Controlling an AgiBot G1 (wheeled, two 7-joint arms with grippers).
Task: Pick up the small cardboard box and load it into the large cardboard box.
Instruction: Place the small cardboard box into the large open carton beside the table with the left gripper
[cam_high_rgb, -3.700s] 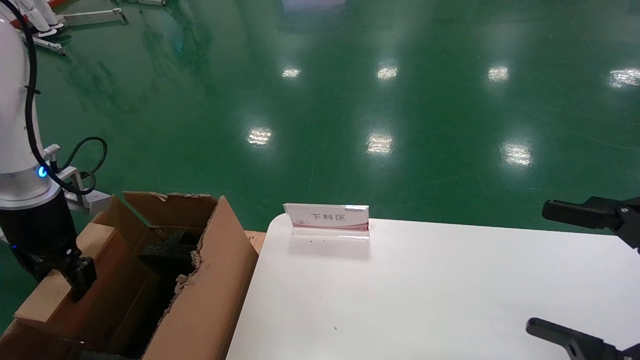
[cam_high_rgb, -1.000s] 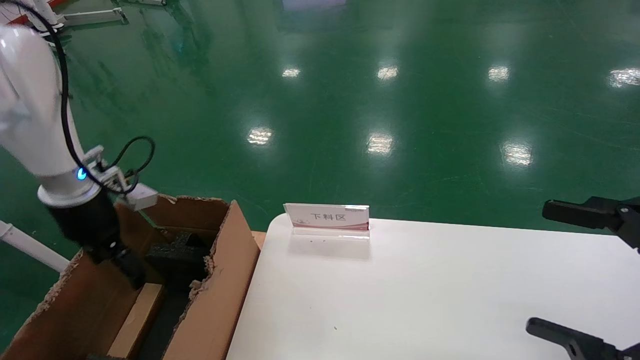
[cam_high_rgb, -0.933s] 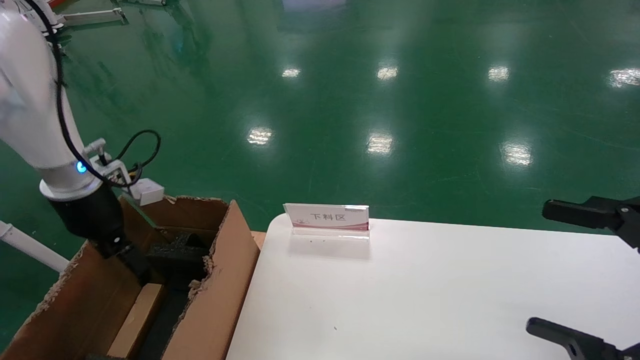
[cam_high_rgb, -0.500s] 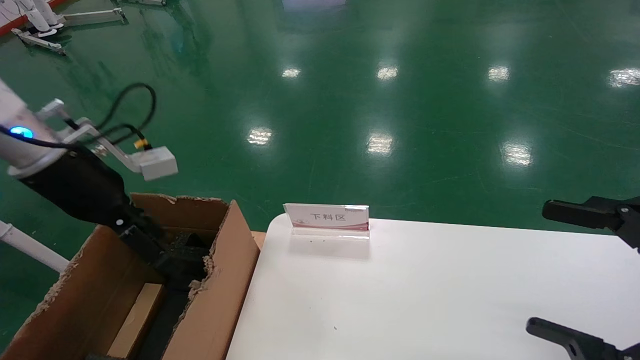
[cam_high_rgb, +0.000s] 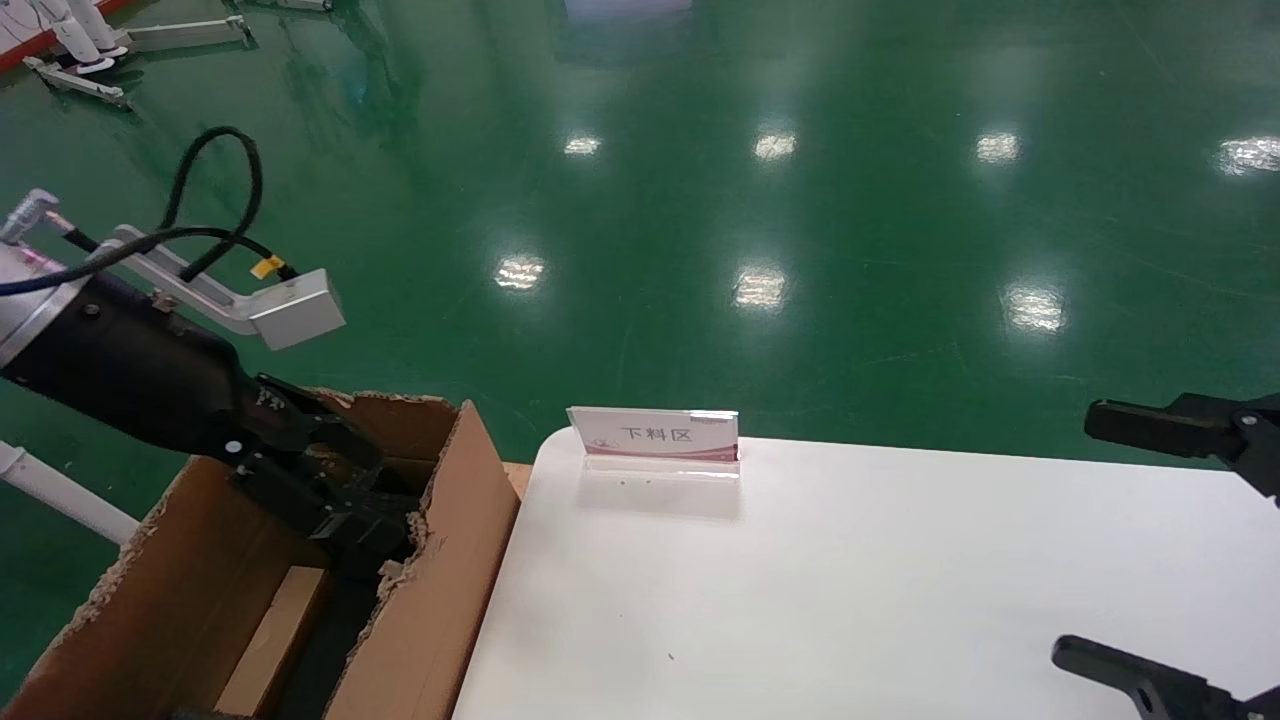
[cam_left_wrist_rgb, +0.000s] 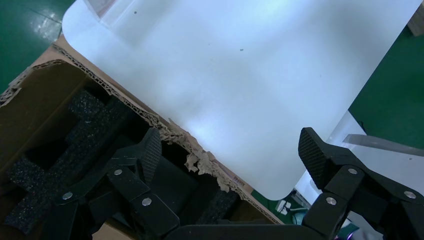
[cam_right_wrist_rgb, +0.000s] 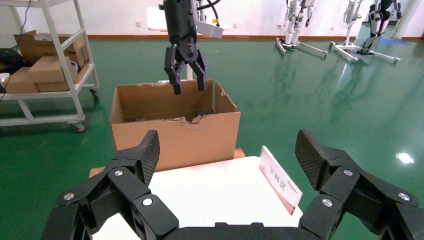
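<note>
The large cardboard box (cam_high_rgb: 440, 600) stands left of the table, with ragged edges and black foam inside; it also shows in the left wrist view (cam_left_wrist_rgb: 200, 160) and the right wrist view (cam_right_wrist_rgb: 175, 135). The small cardboard box (cam_high_rgb: 275, 640) lies inside it on the bottom, against the left wall. My left gripper (cam_high_rgb: 350, 490) is open and empty, tilted above the large box's far end; it also shows in its own wrist view (cam_left_wrist_rgb: 230, 150) and in the right wrist view (cam_right_wrist_rgb: 186, 75). My right gripper (cam_high_rgb: 1100, 545) is open and empty, parked over the table's right edge (cam_right_wrist_rgb: 227, 152).
A white table (cam_high_rgb: 850, 580) fills the middle and right, with a clear sign holder (cam_high_rgb: 655, 435) at its far left corner. Green floor lies around it. A white shelf cart (cam_right_wrist_rgb: 45, 75) with cartons stands beyond the large box.
My left gripper held the small box over the large box earlier. It has let go, risen out of the large box and turned. The small box now lies inside.
</note>
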